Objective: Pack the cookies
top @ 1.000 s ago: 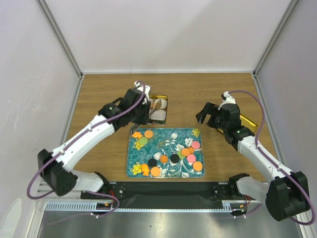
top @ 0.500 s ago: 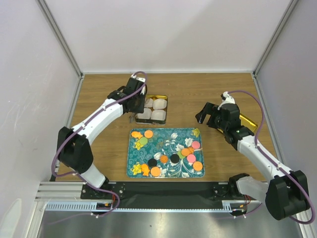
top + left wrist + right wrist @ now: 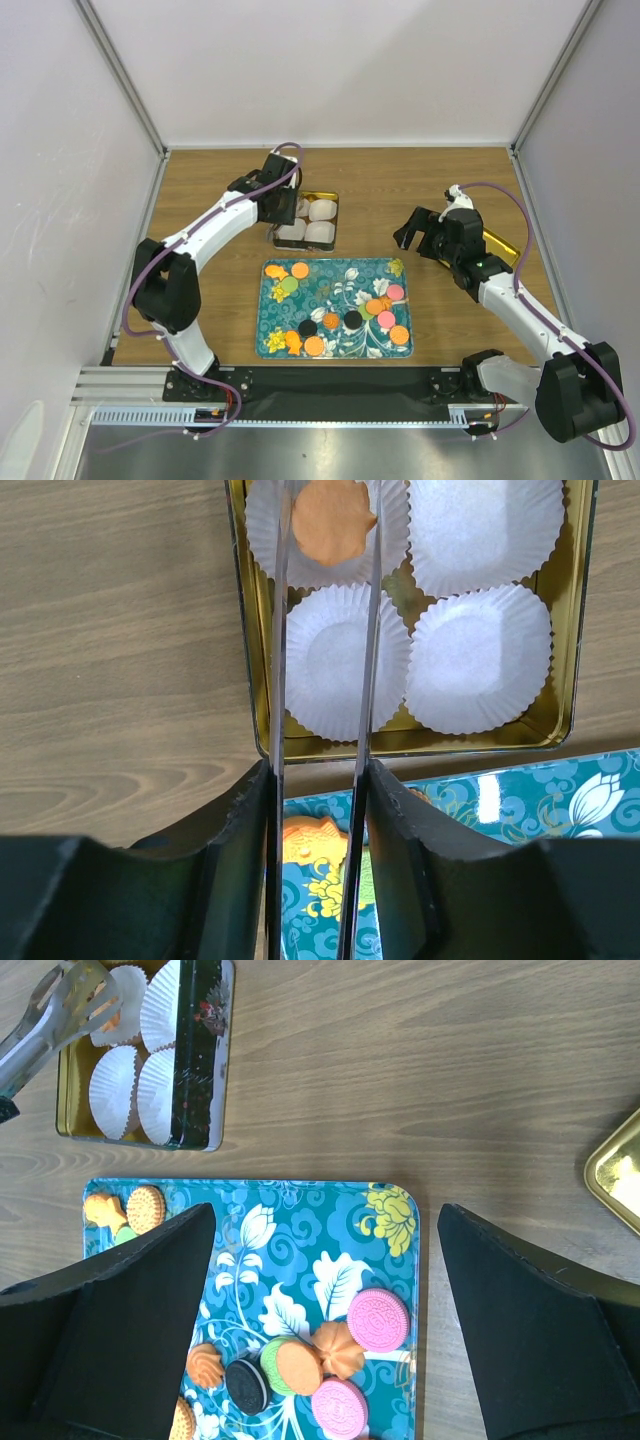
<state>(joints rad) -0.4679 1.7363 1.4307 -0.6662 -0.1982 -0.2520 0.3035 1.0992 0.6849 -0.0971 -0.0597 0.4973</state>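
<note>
My left claw (image 3: 318, 790) clenched on tongs (image 3: 366, 680) straddling cookie (image 3: 334, 520) in upper-left cup (image 3: 395, 525). Crooked lift could drag it out. My right claw (image 3: 325, 1270) released.

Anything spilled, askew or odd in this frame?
Nothing stands out. The paper cups sit squarely in the tin, one orange cookie lies inside a cup, and the other cookies all lie on the tray.

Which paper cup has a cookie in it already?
Find the gold tin on the wooden table, just beyond the blue flowered tray. Four white paper cups sit inside. Pick the cup in the far-left corner: it alone holds an orange cookie, the other three are empty.
</note>
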